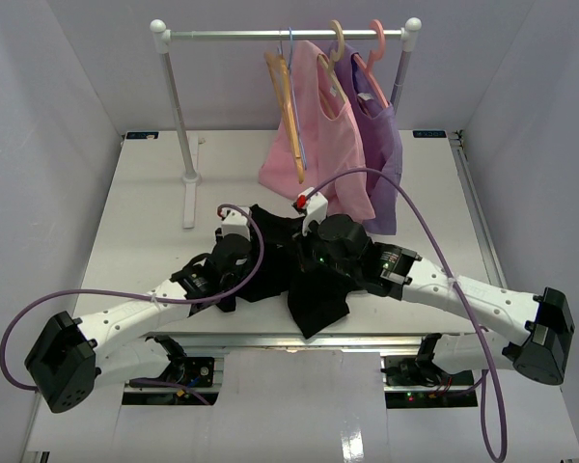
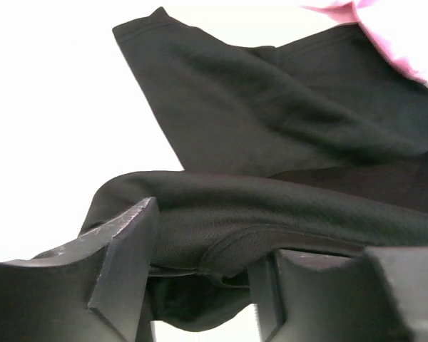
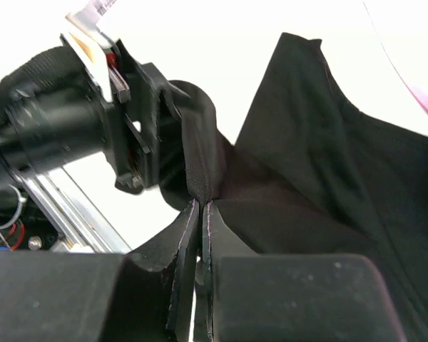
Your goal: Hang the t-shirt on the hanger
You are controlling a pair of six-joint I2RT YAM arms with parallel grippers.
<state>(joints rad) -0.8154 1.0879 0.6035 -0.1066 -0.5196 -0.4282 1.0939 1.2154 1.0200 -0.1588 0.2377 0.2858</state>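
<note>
One plain black short-sleeved fabric t-shirt [image 1: 314, 294] is lying crumpled at 6 o'clock on the white table [image 1: 154, 212]. Right gripper [image 3: 201, 204] is clamping a fold of it; left gripper [image 2: 208, 234] is straddling another fold, jaws apart, grip undeterminable.

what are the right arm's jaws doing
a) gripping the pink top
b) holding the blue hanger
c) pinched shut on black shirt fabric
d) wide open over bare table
c: in the right wrist view the right gripper has its jaws pressed together, with a fold of the black t-shirt caught between them.
</note>
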